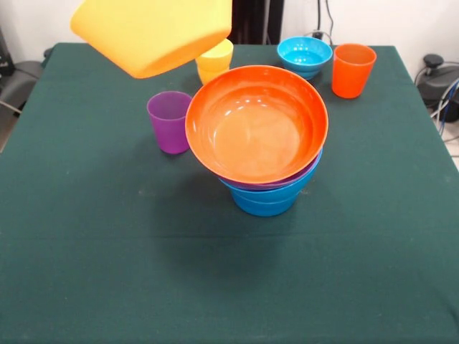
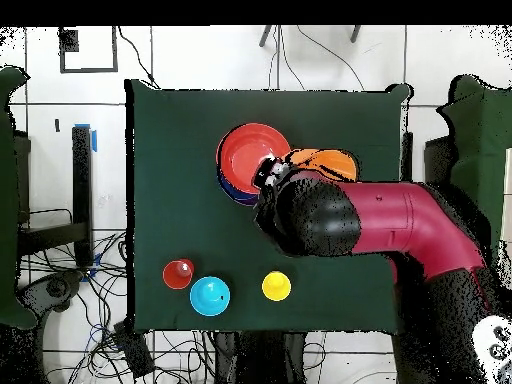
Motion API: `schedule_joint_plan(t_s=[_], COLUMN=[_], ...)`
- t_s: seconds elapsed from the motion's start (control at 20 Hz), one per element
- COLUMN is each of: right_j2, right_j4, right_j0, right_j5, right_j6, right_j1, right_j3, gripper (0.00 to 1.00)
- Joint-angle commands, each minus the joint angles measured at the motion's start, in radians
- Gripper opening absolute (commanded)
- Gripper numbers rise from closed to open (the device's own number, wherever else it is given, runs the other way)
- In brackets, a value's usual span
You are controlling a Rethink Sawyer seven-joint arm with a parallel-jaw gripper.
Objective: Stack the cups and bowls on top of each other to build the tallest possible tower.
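The tower stands mid-table: a wide orange bowl (image 1: 256, 123) tilted towards me on top, a purple bowl's rim (image 1: 290, 179) under it, and blue bowls (image 1: 265, 201) at the bottom. It also shows in the overhead view (image 2: 246, 155). The large yellow bowl (image 1: 154, 32) hangs tilted in the air, up and left of the tower. My gripper (image 2: 290, 170) holds it (image 2: 325, 160) beside the tower; the gripper is above the front view, out of the picture. The purple cup (image 1: 169, 120) stands left of the tower and the yellow cup (image 1: 215, 61) behind it. The dark blue bowl is hidden.
A small cyan bowl (image 1: 305, 56) and the orange cup (image 1: 353, 69) stand at the far right near the table's back edge. In the overhead view my red arm (image 2: 400, 220) reaches across the table and covers the purple cup. Cables lie on the floor around the table.
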Motion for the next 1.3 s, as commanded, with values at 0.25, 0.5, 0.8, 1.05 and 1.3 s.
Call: schedule_joint_plan(t_s=[0.25, 0.5, 0.8, 1.05, 1.3], right_j2=[-0.118, -0.130, -0.130, -0.131, -0.134], right_j4=[-0.045, -0.011, 0.024, 0.038, 0.031], right_j0=[0.160, 0.211, 0.230, 0.240, 0.265], right_j5=[0.165, 0.257, 0.345, 0.365, 0.375], right_j6=[0.091, 0.087, 0.050, 0.042, 0.048], right_j1=[-0.023, -0.031, -0.033, -0.011, 0.018], right_j3=[-0.120, -0.222, -0.307, -0.357, -0.422], gripper=[0.00, 0.00, 0.00, 0.00, 0.00])
